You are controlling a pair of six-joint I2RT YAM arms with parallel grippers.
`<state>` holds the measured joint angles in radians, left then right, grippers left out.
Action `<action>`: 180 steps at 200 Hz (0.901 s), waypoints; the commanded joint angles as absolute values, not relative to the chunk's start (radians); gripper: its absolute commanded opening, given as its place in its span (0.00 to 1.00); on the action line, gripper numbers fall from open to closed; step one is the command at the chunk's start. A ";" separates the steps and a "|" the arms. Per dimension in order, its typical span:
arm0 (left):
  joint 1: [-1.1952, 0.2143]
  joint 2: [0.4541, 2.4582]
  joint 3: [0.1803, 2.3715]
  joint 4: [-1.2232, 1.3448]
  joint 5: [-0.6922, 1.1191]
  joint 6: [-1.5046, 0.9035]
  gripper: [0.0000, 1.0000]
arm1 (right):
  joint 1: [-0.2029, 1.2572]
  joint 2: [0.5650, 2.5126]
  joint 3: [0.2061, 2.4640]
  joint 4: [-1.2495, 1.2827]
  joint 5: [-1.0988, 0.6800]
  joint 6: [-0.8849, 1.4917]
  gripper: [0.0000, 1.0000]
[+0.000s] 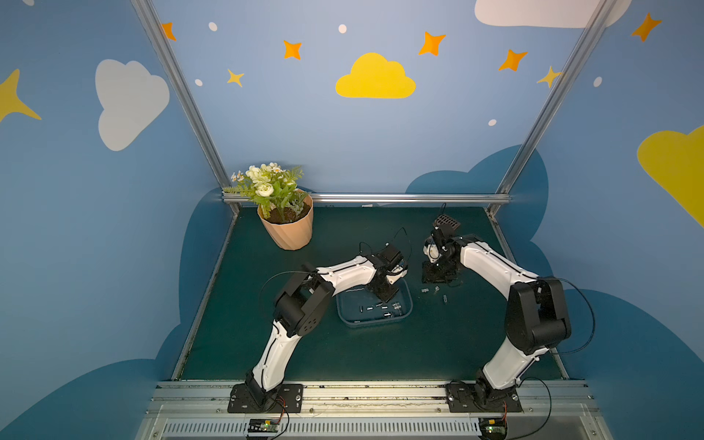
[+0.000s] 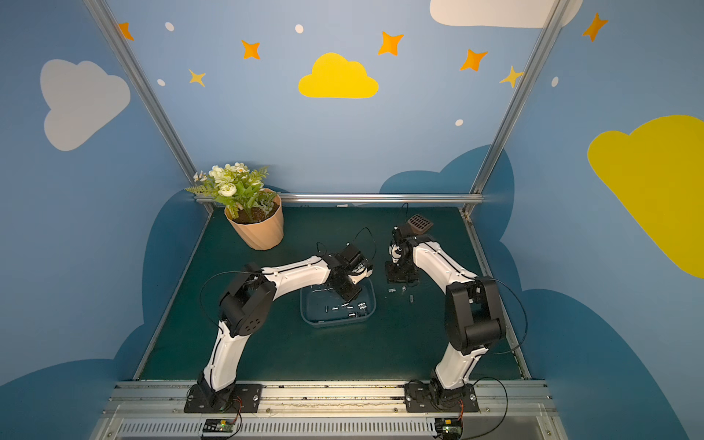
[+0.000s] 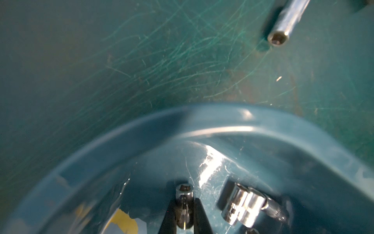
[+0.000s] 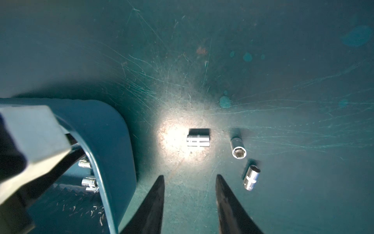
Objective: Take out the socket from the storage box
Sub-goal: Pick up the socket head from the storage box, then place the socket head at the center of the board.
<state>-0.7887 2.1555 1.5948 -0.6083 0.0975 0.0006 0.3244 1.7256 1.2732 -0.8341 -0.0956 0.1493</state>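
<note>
Now grasp step: left gripper (image 3: pixel 184 202) pinching small socket (image 3: pixel 183 191) inside storage box (image 3: pixel 202 123); next I lift clear of rim. Right gripper (image 4: pixel 189 178) open, empty.

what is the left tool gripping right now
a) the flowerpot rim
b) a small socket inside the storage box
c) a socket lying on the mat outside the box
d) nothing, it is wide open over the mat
b: in the left wrist view the left tool is closed on a small socket, with the storage box rim curving around them.
</note>
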 commanded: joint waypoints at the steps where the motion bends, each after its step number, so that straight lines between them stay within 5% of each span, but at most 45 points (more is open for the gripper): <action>1: -0.772 2.091 1.554 -0.606 0.095 -0.037 0.10 | 0.329 1.707 1.266 -0.844 -0.100 0.147 0.42; 101: -0.642 1.735 1.399 -0.586 0.012 -0.106 0.10 | 0.344 1.689 1.259 -0.836 -0.107 0.151 0.42; 180: -0.386 1.749 1.302 -0.665 0.008 -0.136 0.10 | 0.356 1.677 1.242 -0.828 -0.110 0.154 0.42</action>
